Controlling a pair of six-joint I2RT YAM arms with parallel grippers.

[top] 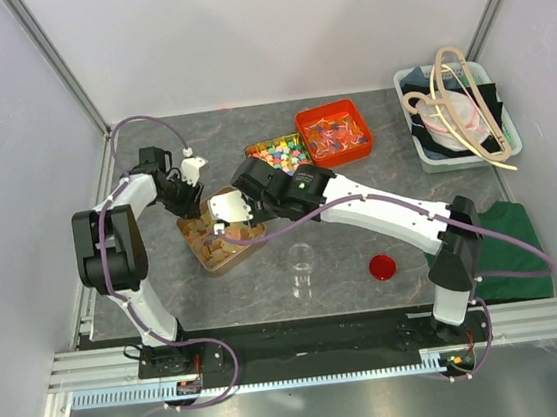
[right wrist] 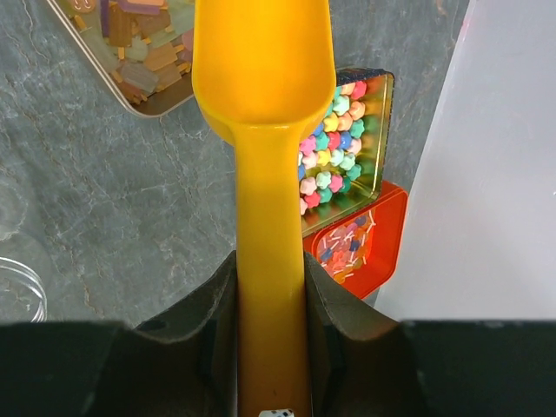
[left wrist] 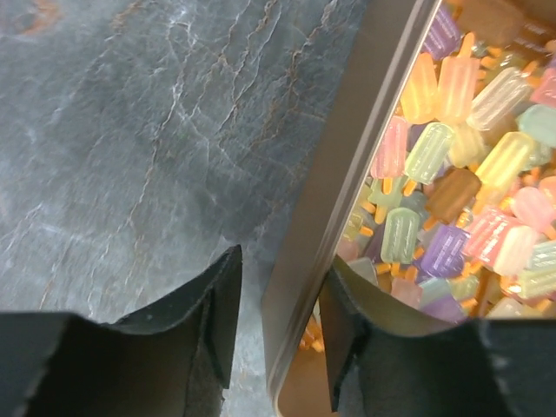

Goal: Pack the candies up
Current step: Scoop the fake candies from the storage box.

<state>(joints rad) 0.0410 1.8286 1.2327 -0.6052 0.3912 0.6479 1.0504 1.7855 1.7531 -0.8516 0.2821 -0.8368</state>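
The candies (left wrist: 452, 174) are pastel popsicle-shaped pieces heaped in a shallow metal tin (left wrist: 347, 174). That tin (top: 207, 262) lies left of centre on the table. My left gripper (left wrist: 282, 321) straddles the tin's side wall. One finger stands outside over the table and the other inside against the candies, with a gap still showing at the outer finger. My right gripper (right wrist: 269, 295) is shut on the handle of a yellow scoop (right wrist: 265, 78). The scoop's empty bowl hangs near the tin's corner (right wrist: 143, 52). From above, the right gripper (top: 237, 213) is over the tin.
A tin of bright star-like candies (top: 280, 153) and a red box (top: 335, 134) sit behind the arms. A clear jar (top: 303, 269) and a red lid (top: 383, 267) stand at the front. A grey bin (top: 457, 113) and a green cloth (top: 508, 233) are at the right.
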